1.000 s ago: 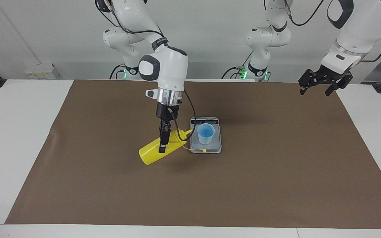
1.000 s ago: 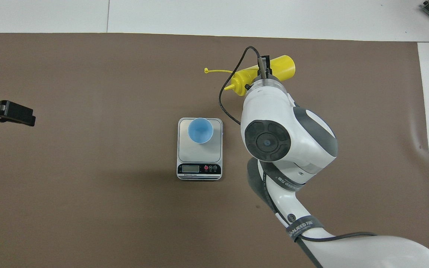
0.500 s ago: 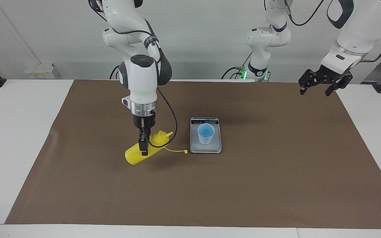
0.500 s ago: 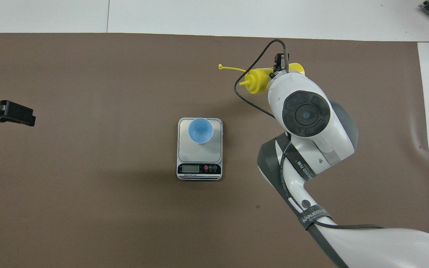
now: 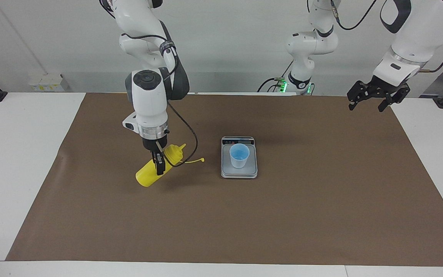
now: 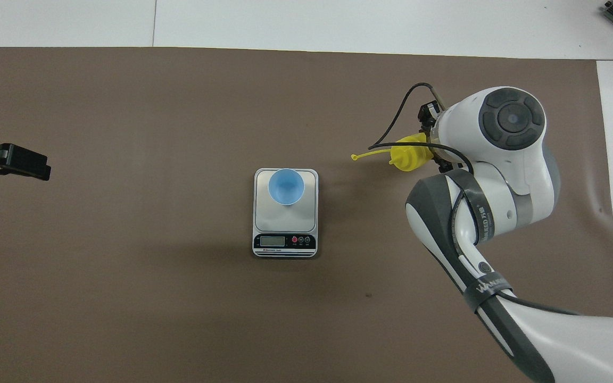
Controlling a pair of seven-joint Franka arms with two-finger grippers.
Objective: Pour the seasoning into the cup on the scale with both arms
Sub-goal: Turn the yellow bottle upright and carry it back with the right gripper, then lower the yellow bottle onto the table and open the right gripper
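Pinching the yellow bottle (image 5: 152,169) around its middle, the right tool (image 5: 160,164) holds it tilted in the air, nozzle uppermost and pointing toward the scale (image 5: 239,157), base hanging lower. The bottle is well apart from the scale, toward the right arm's end of the surface (image 5: 321,215). Its small cap (image 5: 202,159) dangles on a thin tether toward the scale. The blue cup (image 5: 239,156) stands upright on the scale's plate.

The bottle looks like soft, smooth plastic, light unless full, so a hard pinch would likely dent it and squirt seasoning. The mid-body grip seems sensible; nearer the ribbed shoulder would be stiffer. The cup is probably light and easily tipped.

The left tool (image 5: 377,98), fingers spread, waits near the left arm's end, well apart from the scale.
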